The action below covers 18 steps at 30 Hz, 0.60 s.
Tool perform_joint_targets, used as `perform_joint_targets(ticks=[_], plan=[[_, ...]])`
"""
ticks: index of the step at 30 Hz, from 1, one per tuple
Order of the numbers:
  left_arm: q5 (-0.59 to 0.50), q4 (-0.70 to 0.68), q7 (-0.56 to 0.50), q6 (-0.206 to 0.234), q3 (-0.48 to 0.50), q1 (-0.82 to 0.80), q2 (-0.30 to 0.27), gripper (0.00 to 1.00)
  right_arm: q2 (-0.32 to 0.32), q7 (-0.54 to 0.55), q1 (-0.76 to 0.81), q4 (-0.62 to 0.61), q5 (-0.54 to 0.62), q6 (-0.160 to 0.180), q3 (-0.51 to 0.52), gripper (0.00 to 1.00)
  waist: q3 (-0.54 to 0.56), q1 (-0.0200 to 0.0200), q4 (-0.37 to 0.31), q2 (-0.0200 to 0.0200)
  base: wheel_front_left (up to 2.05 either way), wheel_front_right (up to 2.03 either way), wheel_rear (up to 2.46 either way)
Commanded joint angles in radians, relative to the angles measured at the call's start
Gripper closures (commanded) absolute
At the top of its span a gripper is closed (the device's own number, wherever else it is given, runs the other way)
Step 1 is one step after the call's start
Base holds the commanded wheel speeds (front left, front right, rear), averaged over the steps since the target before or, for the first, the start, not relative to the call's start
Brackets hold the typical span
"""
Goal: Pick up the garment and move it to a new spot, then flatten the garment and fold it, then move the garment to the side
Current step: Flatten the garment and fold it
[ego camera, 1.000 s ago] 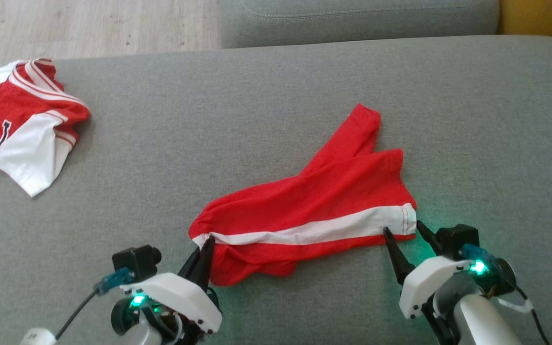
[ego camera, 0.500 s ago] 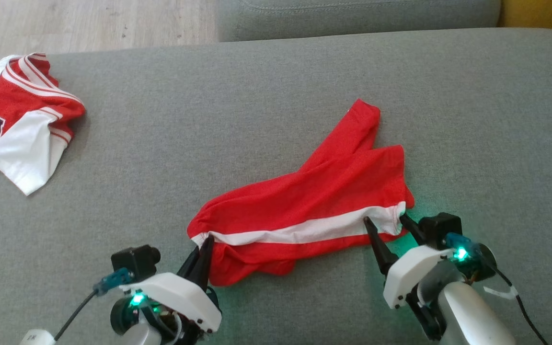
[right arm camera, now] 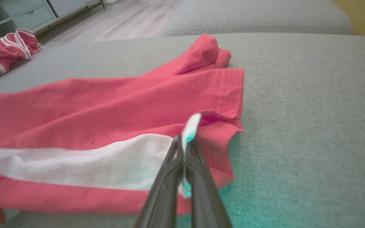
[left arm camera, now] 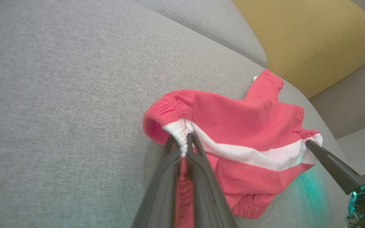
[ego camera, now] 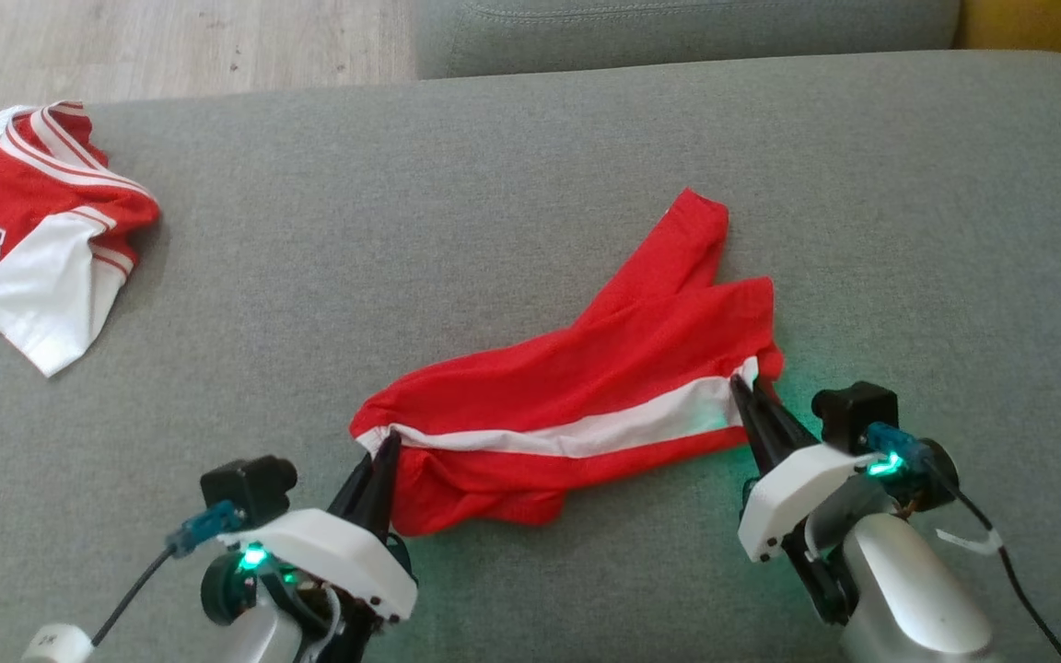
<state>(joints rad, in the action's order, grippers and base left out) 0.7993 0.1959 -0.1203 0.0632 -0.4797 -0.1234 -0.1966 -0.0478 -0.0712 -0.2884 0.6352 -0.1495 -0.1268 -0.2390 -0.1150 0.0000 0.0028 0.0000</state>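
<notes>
The garment [ego camera: 604,368] is a pair of red shorts with a white side stripe, lying stretched across the grey sofa seat [ego camera: 494,230]. My left gripper [ego camera: 390,442] is shut on the gathered waistband at the white stripe's left end, seen close in the left wrist view [left arm camera: 185,139]. My right gripper [ego camera: 739,383] is shut on the leg hem at the stripe's right end; in the right wrist view [right arm camera: 185,141] the white cloth is pinched between the fingers. The garment [right arm camera: 106,104] spreads to the left there, and its far leg [left arm camera: 265,85] folds under.
A second red-and-white garment [ego camera: 24,239] lies crumpled at the seat's far left. Behind the seat are a grey cushion [ego camera: 678,28] and wooden floor [ego camera: 171,46]. A yellow cushion [left arm camera: 303,38] stands at the right end.
My right gripper moved forward onto the leg hem and shut on it; it was open before. The hem corner is drawn slightly inward. The left gripper kept its hold.
</notes>
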Motion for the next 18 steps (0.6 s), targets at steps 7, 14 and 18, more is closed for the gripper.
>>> perform_joint_targets(ticks=[7,14,18], plan=[[-0.021,-0.072,0.034,0.015,0.064,-0.059,-0.036,1.00,-0.002,-0.027,-0.038,-0.105,0.002,-0.004,0.006,1.00,0.014,0.0000,-0.009,0.0000,0.00,0.00,0.00],[-0.042,-0.178,0.060,0.029,0.100,-0.089,-0.076,1.00,-0.002,-0.019,0.003,-0.338,0.008,-0.004,0.064,1.00,0.038,0.0000,-0.020,0.0000,0.00,0.00,0.00],[-0.054,-0.231,0.067,0.032,0.109,-0.114,-0.088,1.00,-0.002,-0.005,0.021,-0.462,0.009,-0.004,0.087,1.00,0.050,0.0000,-0.026,0.0000,0.00,0.00,0.00]])
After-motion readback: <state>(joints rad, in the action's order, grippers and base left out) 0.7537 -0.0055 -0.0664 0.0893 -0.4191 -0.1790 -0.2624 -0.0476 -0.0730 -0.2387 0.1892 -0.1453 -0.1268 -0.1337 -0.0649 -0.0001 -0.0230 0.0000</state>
